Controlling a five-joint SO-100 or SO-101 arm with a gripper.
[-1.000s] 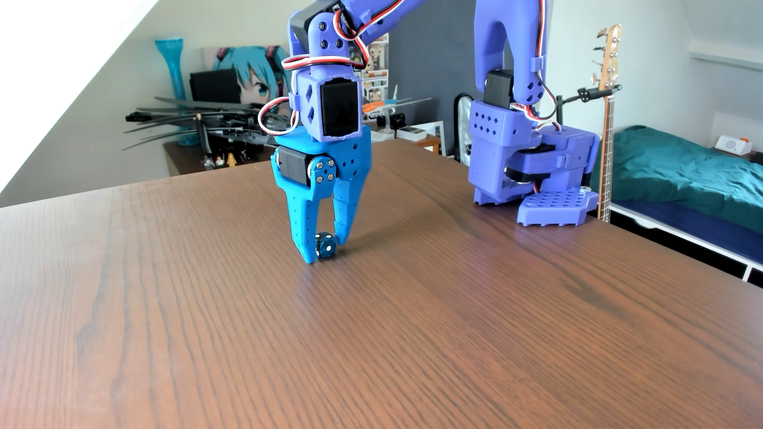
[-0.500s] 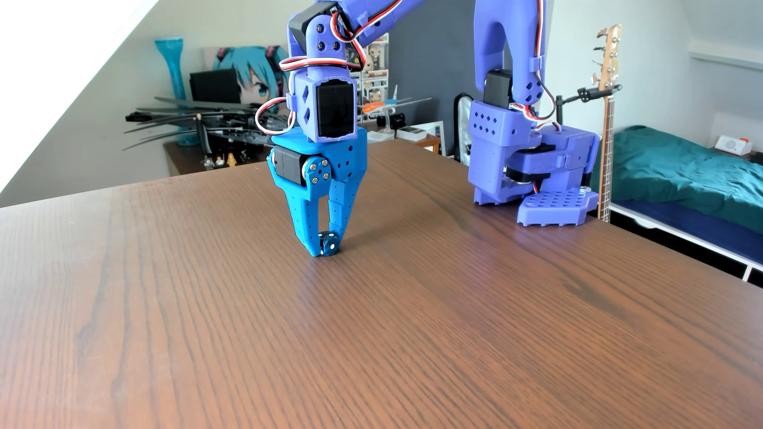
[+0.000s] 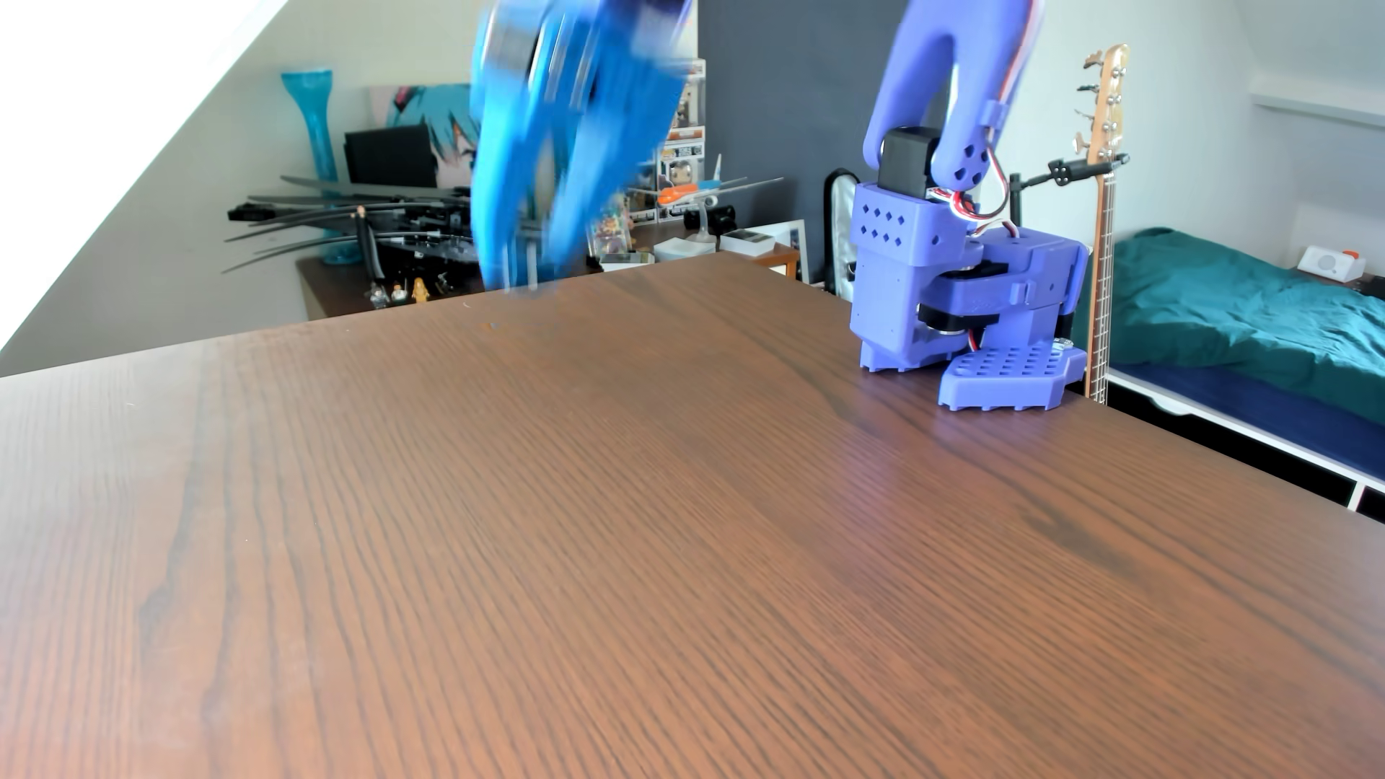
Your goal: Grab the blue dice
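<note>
The brown wood-grain table [image 3: 674, 539] fills the near part of the other view, its bare top running up to a far edge. No blue dice can be made out anywhere on it; whether the cube sits between the fingers is hidden by blur. Near that far edge, the bright blue gripper [image 3: 524, 277] points down, tips just over the tabletop, heavily smeared. Two fingers [image 3: 491, 225] show as separate streaks with a narrow gap between them, but how far apart they stand, or whether they hold anything, I cannot tell. To the right of the gripper, the arm's purple base [image 3: 967, 299] stands at the table's right edge. Beyond the table a turquoise vase [image 3: 318, 135] stands left of the gripper, and a bass guitar [image 3: 1102, 225] and a bed with a teal cover [image 3: 1236, 307] lie right of the base.
</note>
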